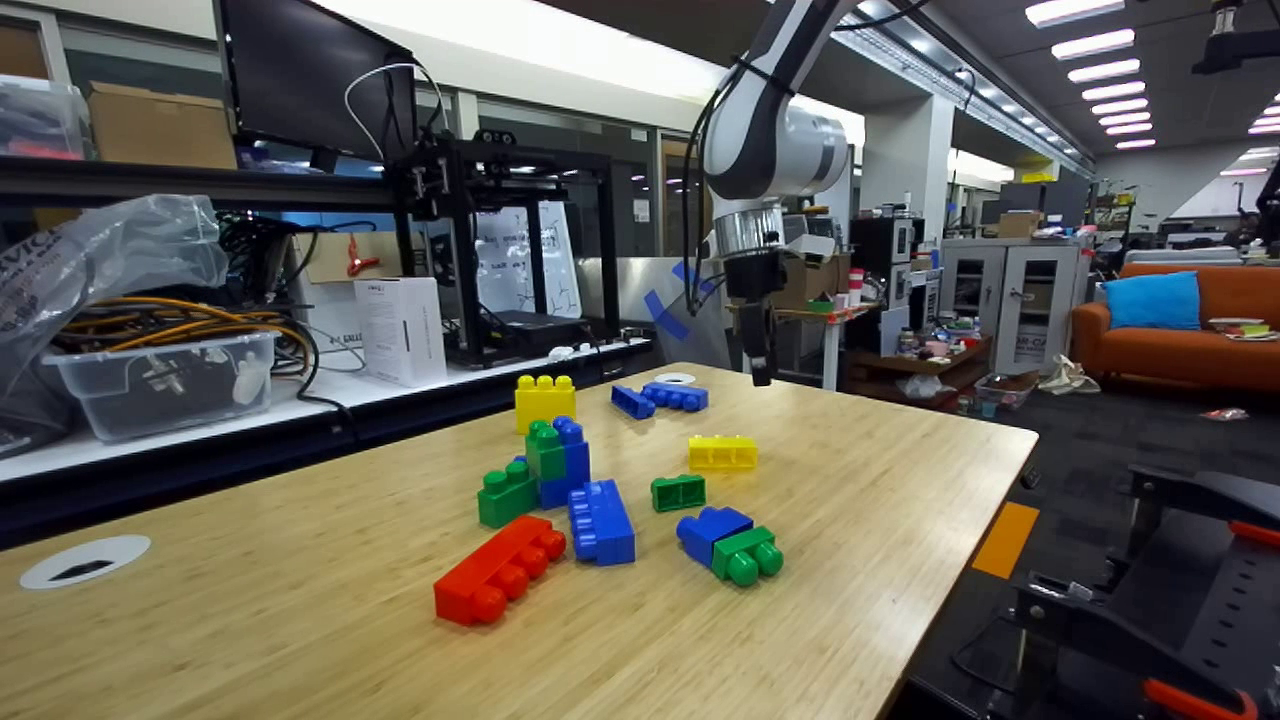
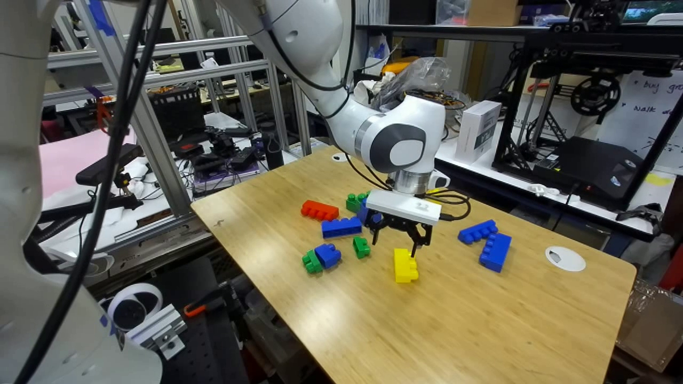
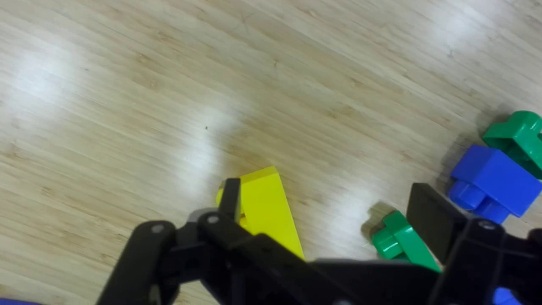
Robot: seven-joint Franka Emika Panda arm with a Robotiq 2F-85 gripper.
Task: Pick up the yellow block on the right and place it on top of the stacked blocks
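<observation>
The yellow block [image 1: 722,454] lies on its side on the table; it also shows in an exterior view [image 2: 404,265] and in the wrist view [image 3: 271,207], partly covered by a finger. The stacked blocks [image 1: 570,462], upright blue and green bricks with a low green brick at their side, stand further left; in an exterior view [image 2: 364,212] the hand partly hides them. My gripper [image 2: 395,248] is open and empty, above the table near the yellow block. In the wrist view my gripper [image 3: 328,207] has one finger over the block's studded side and the other beside a small green brick.
A second yellow brick [image 1: 545,404] stands behind the stack. A small green brick [image 1: 679,492], a blue-and-green pair [image 1: 730,543], a blue brick [image 1: 602,522] and a red brick [image 1: 495,572] lie nearby. Two blue bricks [image 2: 488,245] lie beyond. A shelf holds a printer [image 1: 510,250].
</observation>
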